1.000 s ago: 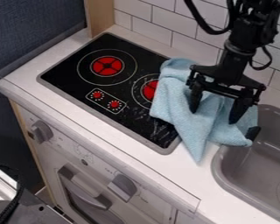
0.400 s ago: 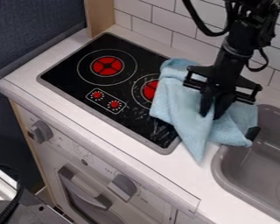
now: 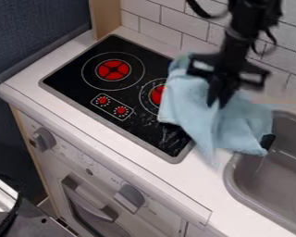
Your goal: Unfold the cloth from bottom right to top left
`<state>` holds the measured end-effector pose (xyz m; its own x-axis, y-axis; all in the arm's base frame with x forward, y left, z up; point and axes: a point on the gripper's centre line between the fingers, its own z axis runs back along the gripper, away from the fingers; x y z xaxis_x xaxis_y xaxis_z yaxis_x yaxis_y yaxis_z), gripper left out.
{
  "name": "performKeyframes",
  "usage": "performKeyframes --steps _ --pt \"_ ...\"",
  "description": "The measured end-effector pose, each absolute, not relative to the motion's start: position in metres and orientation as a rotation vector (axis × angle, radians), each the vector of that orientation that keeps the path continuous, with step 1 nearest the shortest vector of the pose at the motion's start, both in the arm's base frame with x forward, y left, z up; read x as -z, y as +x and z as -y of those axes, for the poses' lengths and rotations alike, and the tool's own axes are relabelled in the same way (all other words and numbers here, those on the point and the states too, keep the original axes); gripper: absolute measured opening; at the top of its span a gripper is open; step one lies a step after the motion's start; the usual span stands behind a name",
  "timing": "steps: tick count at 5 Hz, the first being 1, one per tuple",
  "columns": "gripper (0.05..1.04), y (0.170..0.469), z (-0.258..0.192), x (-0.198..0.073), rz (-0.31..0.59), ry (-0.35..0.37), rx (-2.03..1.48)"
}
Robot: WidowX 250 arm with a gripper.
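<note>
Gripper (image 3: 218, 106), right of centre, has fingers clamped on cloth (image 3: 243, 132); lift apparently underway, upper-left pull required next.

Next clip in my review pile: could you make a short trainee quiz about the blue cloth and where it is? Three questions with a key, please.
1. True or false: the gripper has hold of the blue cloth.

2. Multiple choice: which burner does the cloth partly hide in this view?
A) the left-hand burner
B) the right-hand burner
C) neither burner

3. Fill in the blank: in this view, the cloth's right-hand part overlaps the grey ____.

Key: 1 true; 2 B; 3 sink.
</note>
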<state>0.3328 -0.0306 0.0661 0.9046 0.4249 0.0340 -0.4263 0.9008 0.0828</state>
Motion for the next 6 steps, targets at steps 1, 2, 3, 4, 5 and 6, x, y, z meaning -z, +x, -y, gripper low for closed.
performKeyframes --steps 1,2,3,4,5,6 --pt "0.053 0.331 -0.008 -0.085 0.093 0.080 -0.506" --pt "0.053 0.326 -0.046 -0.093 0.118 0.075 -0.541" --pt "0.053 0.318 -0.090 -0.096 0.149 0.078 -0.591" --pt "0.053 0.317 -0.124 -0.094 0.210 0.083 -0.638" --pt "0.053 0.317 -0.156 -0.070 0.193 0.065 -0.663" --pt "0.053 0.326 -0.176 -0.062 0.201 0.083 -0.677"
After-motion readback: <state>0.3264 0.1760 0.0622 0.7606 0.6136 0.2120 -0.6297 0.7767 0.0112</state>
